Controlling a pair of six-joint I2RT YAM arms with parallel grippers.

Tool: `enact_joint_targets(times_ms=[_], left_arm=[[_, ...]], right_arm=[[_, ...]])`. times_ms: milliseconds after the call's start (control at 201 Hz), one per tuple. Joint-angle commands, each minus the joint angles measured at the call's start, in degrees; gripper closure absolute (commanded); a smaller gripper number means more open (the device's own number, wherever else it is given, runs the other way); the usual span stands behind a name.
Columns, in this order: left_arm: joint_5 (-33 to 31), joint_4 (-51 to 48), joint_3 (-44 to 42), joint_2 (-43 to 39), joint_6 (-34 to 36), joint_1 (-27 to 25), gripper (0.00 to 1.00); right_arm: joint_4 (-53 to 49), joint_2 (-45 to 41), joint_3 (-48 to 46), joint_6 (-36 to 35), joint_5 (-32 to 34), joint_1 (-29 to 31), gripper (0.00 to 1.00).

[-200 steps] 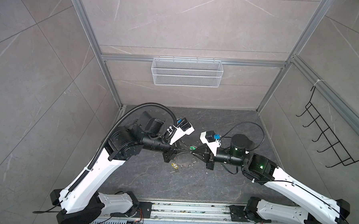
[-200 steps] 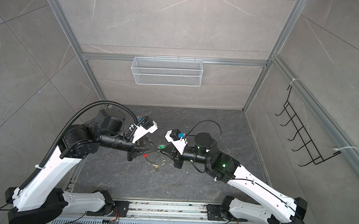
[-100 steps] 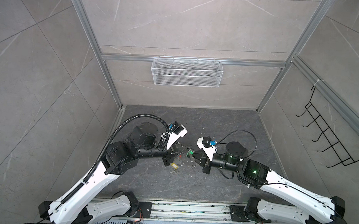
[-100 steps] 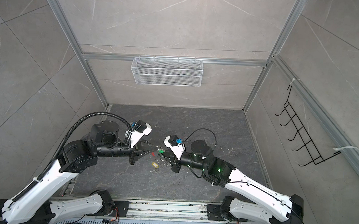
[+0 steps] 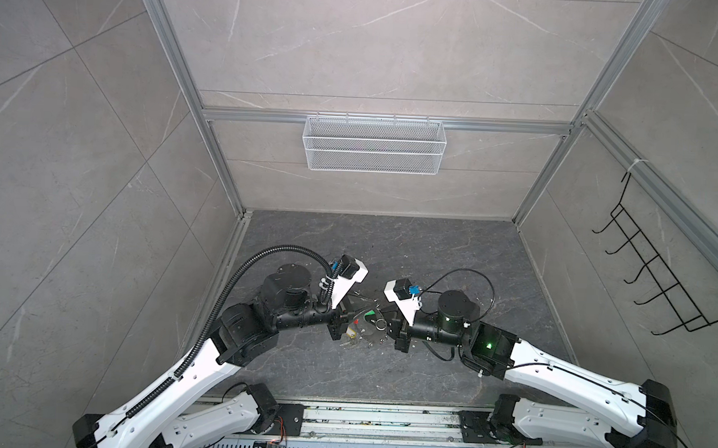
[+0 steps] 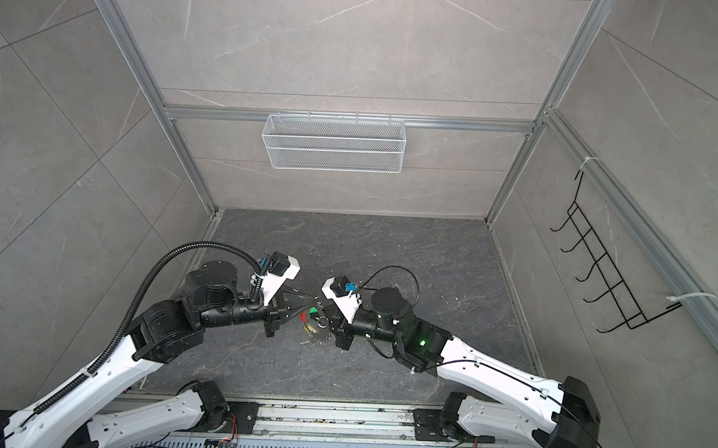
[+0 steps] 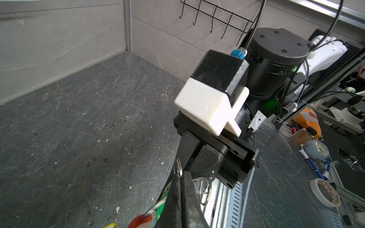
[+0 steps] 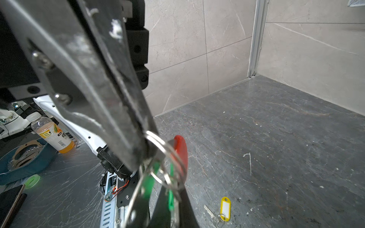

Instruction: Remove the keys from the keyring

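No legible text anywhere; print on orange drink bottle (image 8: 51,134) label too blurred to read.

Bright even overhead light, soft shadows, edge warp in wrist cams, left gripper (image 8: 146,151) OOF up close

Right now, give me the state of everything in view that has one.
left gripper: shut, holding the keyring up.
right gripper: jaws nearly together beside the keyring; grip unclear.
keyring: raised off the floor.
green-tagged key: hanging at the keyring; threaded or not, cannot tell.
yellow-tagged key: off the keyring, lying flat on the floor.
wire basket: hanging on the wall, looks empty.
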Motion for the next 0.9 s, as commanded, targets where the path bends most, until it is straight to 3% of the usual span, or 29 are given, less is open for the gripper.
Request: enact_joint_targets(times_ms=[0,110,239,433,528,727,891], left_arm=[[3.2,7.1,2.7,-1.8,1.5,0.1,1.0],[4.7,2.5,5.7,-0.8,3.4,0.1,1.0],[5.2,-0.8,7.3,-0.5,4.5,0.1,1.0],[8.6,-0.4,7.2,-1.6,5.2,0.0,1.0],[10.4,0.2,6.9,-1.8,5.2,0.1,1.0],[11.6,0.2,6.8,-2.3,5.1,0.1,1.0],[10.0,0.7,6.1,-2.4,4.8,0.1,1.0]], right_arm=[[-7.9,-1.0,2.5,-0.6,-1.7,0.3,0.66],[-16.8,-3.6,6.0,-3.5,-0.9,0.3,0.54],[-23.3,-8.5,10.4,-6.5,1.6,0.3,0.51],[-23.5,-9.6,18.4,-8.1,0.4,0.4,0.49],[-22.1,-6.4,21.4,-6.9,-6.0,-1.5,0.49],[-13.0,-3.3,20.6,3.0,-24.9,-10.8,0.5],[-9.3,-1.9,18.1,5.7,-32.1,-11.1,0.5]])
